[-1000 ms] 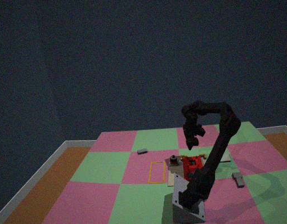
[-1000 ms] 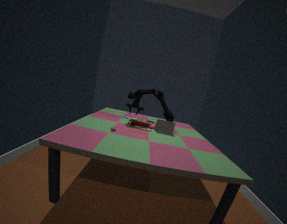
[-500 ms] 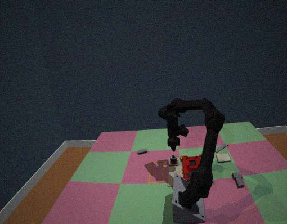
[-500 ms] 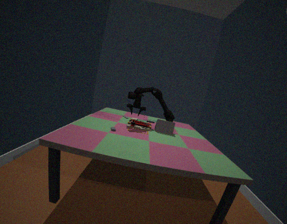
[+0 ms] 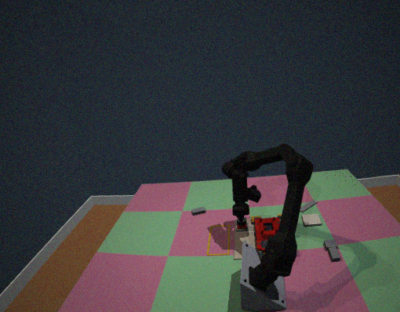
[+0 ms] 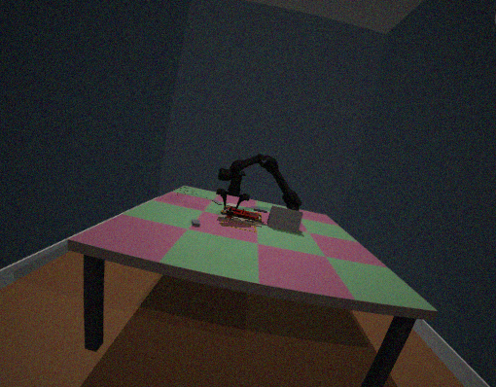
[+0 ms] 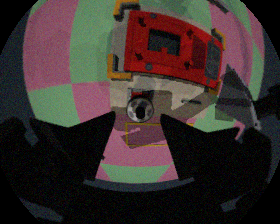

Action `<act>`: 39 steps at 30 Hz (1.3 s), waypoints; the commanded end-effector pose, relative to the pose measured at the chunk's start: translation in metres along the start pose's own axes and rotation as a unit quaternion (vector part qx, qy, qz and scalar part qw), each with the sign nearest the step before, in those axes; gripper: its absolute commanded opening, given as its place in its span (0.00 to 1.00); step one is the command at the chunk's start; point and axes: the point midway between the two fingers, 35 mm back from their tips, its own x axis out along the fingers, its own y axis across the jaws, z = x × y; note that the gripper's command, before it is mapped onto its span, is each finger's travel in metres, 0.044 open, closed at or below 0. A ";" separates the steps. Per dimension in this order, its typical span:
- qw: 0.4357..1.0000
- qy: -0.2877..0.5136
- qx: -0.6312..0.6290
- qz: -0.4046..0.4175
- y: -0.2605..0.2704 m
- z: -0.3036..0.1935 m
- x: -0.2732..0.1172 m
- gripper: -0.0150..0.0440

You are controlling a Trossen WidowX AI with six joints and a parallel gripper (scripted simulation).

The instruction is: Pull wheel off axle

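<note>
The wheel (image 7: 140,109) shows in the wrist view as a light grey ring around a dark centre, on the upright axle over the pale board (image 5: 238,255) (image 7: 118,102). My gripper (image 5: 241,225) (image 6: 232,207) (image 7: 138,115) is open and points down over it. The wheel appears between the fingertips, slightly toward the red block's side; no finger is seen gripping it. In the top view the gripper hides most of the wheel. The marked area, a yellow outline (image 5: 217,255) (image 7: 151,124), lies left of the board in the top view, with the arm's shadow across it.
A red block (image 5: 260,235) (image 7: 136,40) with yellow corner brackets stands close beside the wheel. A small grey block (image 5: 198,211) (image 6: 195,223) lies farther left. A pale square plate (image 5: 311,220), a grey bar (image 5: 308,206) and a grey T-shaped piece (image 5: 332,252) lie to the right.
</note>
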 end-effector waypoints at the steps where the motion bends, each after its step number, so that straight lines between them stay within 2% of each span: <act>1: 1.000 -0.005 -0.004 -0.004 -0.002 0.002 0.023 0.76; 4: 1.000 -0.005 -0.004 -0.004 -0.002 0.002 0.023 0.76; 7: 1.000 -0.003 -0.001 -0.010 -0.003 0.003 0.020 0.63; 16: 1.000 -0.003 -0.001 -0.010 -0.003 0.003 0.020 0.53; 22: 1.000 -0.003 -0.001 -0.010 -0.003 0.003 0.019 0.26; 39: 1.000 -0.003 -0.001 -0.009 -0.003 0.002 0.013 0.25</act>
